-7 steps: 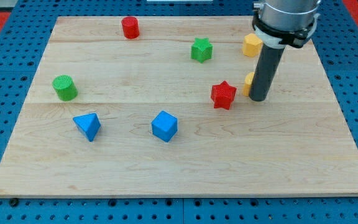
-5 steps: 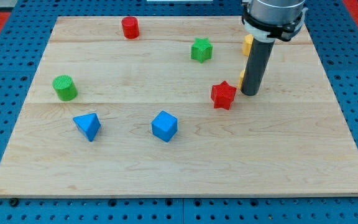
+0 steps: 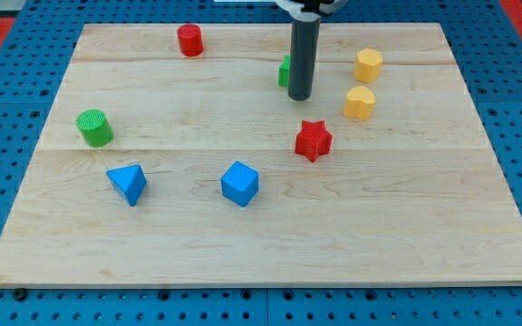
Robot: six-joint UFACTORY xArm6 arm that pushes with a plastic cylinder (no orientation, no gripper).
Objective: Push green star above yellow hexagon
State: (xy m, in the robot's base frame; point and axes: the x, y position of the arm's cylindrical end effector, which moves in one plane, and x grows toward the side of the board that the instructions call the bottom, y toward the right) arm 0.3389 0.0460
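rod: straight, dark grey, round, plain | my tip (image 3: 300, 97): blunt, flat-ended | collar: pale, cropped at top

My tip (image 3: 300, 96) rests on the board, rod standing upright

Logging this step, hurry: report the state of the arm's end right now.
No gripper: the arm ends in a rod. My tip is down on the board, holding nothing, right in front of the green star, which it mostly hides; contact cannot be told.
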